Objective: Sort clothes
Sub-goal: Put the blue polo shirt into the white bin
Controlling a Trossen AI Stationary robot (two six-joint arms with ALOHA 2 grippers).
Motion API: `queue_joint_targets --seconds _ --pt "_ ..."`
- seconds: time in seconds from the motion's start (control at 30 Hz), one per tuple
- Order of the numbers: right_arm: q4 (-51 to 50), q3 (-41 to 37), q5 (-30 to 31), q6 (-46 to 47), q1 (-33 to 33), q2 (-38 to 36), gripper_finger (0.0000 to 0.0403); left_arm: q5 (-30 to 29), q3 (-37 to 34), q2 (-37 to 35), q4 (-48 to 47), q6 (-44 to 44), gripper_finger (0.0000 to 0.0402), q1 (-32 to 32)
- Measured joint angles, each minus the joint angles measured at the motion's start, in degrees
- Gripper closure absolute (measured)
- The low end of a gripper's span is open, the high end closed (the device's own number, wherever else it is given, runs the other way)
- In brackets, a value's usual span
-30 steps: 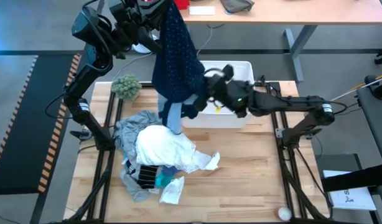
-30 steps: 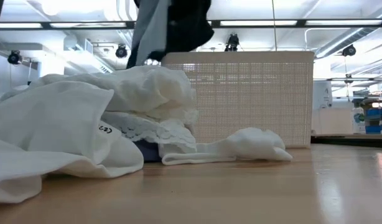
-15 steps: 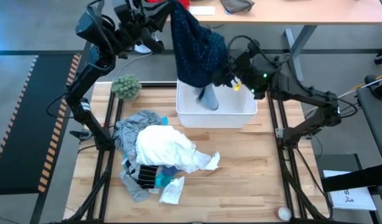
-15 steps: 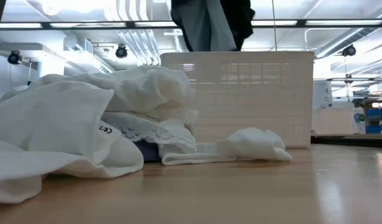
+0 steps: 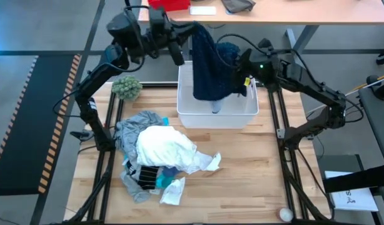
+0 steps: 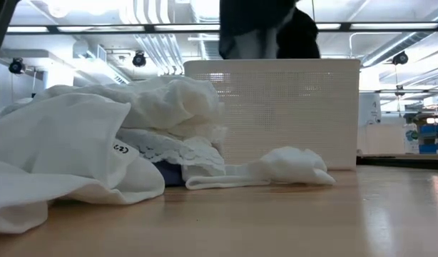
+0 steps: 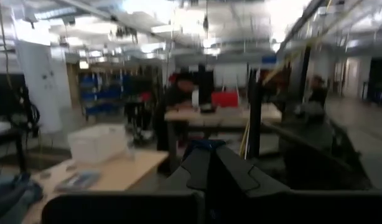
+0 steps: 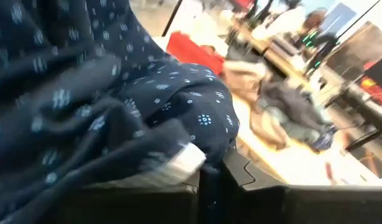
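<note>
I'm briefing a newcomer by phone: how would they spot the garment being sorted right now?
Find the white plastic bin at the table's far edge. Hanging into it between both raised arms is the dotted navy garment: the only dark, airborne cloth; the rest lie heaped on the wood.

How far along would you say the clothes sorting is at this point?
Early. Nothing lies sorted yet. In hand: both arms hold the dotted navy garment over the white bin, its lower end hanging inside. Left: the pile with the white garment and grey garment.
</note>
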Motion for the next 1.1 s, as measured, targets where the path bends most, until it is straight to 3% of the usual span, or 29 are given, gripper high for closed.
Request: queue_joint_targets --seconds 0.23,0.77,1.1 --pt "-8.25 -0.60 -5.08 4.69 -1.84 0.22 0.0403 -2.37 -0.06 3.07 -9.26 2.83 0.0402 -0.09" --pt "-5.15 -16.89 -16.99 4.01 -6.33 -3.48 0.0403 -5.12 -0.76 4.73 -25.17 10.46 0.0402 0.00" --pt "-2.35 -26.08 -25.81 4.20 -8.57 -5.25 0.0403 -5.08 -13.79 4.65 -22.45 10.55 0.0402 0.00"
